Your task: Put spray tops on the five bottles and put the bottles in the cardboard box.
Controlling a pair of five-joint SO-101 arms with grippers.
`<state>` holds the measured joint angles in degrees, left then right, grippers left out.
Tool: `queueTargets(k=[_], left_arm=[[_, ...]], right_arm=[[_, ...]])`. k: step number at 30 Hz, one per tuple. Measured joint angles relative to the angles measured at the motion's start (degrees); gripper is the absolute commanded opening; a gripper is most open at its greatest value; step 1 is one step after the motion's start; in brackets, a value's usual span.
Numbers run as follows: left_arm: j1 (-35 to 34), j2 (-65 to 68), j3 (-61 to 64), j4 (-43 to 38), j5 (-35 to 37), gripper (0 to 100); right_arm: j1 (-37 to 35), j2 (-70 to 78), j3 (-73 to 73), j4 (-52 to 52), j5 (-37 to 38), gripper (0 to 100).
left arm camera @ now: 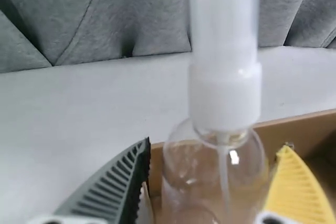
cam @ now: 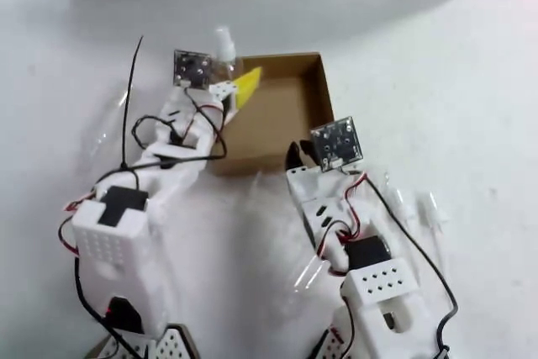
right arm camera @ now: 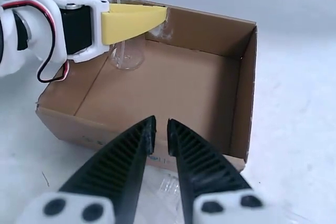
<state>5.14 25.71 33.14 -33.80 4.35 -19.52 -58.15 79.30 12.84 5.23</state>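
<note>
Left claw (left arm camera: 215, 145) is open around a clear, white-spray-topped plastic bottle (right arm camera: 126, 53) inside the brown cardboard box (right arm camera: 247, 77); right claw (right arm camera: 161, 127) sits clenched, empty, beside it.

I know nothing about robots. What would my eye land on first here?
Probably the clear bottle with its white spray top, standing upright between the left gripper's open fingers, one grey and one yellow, inside a corner of the open cardboard box. Next, the right gripper, black fingers nearly together, at the box's near wall.
</note>
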Motion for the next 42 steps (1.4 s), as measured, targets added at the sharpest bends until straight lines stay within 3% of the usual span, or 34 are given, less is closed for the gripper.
queueTargets(k=[12, 19, 25, 34, 42], left_arm=[[0.0, -12.6, 10.0, 0.3, 0.0, 34], [-0.1, -27.6, 18.0, 10.5, 0.0, 34], [-4.0, -39.2, 19.3, 23.7, 0.0, 34], [-12.6, -52.8, 19.3, 51.0, 0.0, 34], [-13.5, -60.7, 19.3, 73.1, 0.0, 34]], right_arm=[[0.0, 0.0, 0.0, 0.0, 0.0, 1.7], [0.0, 0.0, 0.0, 0.0, 0.0, 1.7], [0.0, 0.0, 0.0, 0.0, 0.0, 1.7], [0.0, 0.0, 0.0, 0.0, 0.0, 1.7], [0.0, 0.0, 0.0, 0.0, 0.0, 1.7]])
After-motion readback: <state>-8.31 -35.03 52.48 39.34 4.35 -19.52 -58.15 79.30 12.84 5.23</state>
